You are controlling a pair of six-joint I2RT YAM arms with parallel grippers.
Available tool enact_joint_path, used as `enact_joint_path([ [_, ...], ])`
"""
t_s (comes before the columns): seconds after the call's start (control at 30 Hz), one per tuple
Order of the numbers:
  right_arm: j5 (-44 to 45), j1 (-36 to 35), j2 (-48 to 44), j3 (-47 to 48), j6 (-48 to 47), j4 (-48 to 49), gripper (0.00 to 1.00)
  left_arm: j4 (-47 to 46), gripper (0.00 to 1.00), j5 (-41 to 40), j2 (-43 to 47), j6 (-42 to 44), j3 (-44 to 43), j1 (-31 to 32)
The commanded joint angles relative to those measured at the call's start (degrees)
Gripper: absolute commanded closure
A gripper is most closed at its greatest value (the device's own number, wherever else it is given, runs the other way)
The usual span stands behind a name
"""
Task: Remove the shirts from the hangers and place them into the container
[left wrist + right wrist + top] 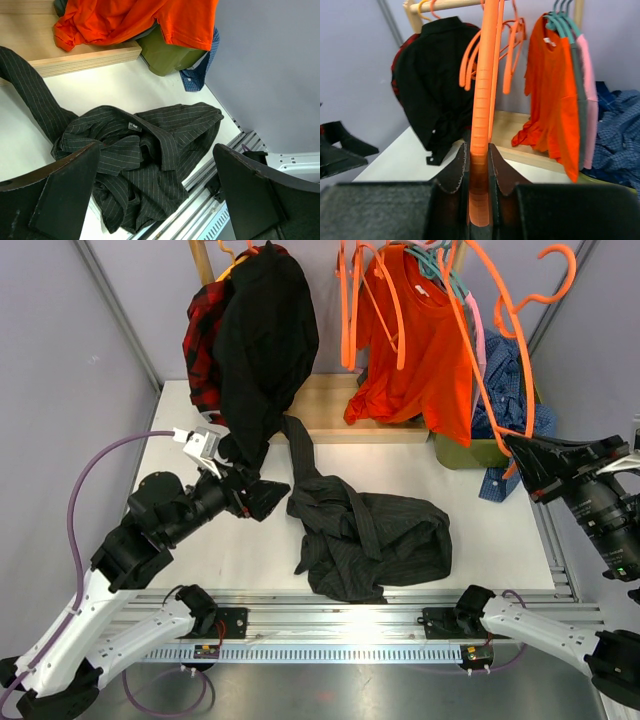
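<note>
A dark pinstriped shirt (365, 535) (145, 155) lies crumpled on the table, one sleeve trailing toward the rack. My left gripper (250, 480) (155, 147) is open and empty, beside the hem of a hanging black shirt (262, 340) and left of the pinstriped one. A red-black plaid shirt (203, 340) hangs behind the black one. My right gripper (518, 455) (480, 160) is shut on a bare orange hanger (490, 370) (482, 100) that rises toward the rail. An orange tee (420, 350) (555, 90) hangs on the rail. A blue checked shirt (510, 390) (615, 130) spills over the olive-green container (470, 452) (167, 55).
The pale wooden rack base (340, 410) (75, 55) sits at the back of the table. Several empty orange hangers (365, 300) and teal ones (572, 45) hang from the rail. Grey walls close in on both sides. A metal rail (350, 615) runs along the near edge.
</note>
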State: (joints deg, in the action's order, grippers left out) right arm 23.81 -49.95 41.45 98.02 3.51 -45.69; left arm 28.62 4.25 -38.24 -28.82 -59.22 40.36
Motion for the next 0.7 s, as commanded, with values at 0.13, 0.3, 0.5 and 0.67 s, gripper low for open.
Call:
enact_joint_path([
  [0.13, 8.7, -0.3, 4.3, -1.6, -3.1, 4.5, 1.00, -2.6, 0.01, 0.6, -0.2, -0.4, 0.2, 0.1],
  [0.3, 12.0, -0.3, 6.9, -3.9, -5.2, 7.5, 1.00, -2.5, 0.01, 0.8, -0.1, -0.4, 0.5, 0.1],
  [0.5, 14.1, -0.3, 10.6, -5.6, -6.0, 10.1, 1.00, -2.3, 0.01, 0.6, 1.5, -0.5, 1.3, 0.1],
  [0.67, 14.2, -0.2, 14.0, -5.0, -7.6, 12.5, 1.00, -1.6, 0.01, 0.0, 2.7, -0.3, 2.0, 0.1],
])
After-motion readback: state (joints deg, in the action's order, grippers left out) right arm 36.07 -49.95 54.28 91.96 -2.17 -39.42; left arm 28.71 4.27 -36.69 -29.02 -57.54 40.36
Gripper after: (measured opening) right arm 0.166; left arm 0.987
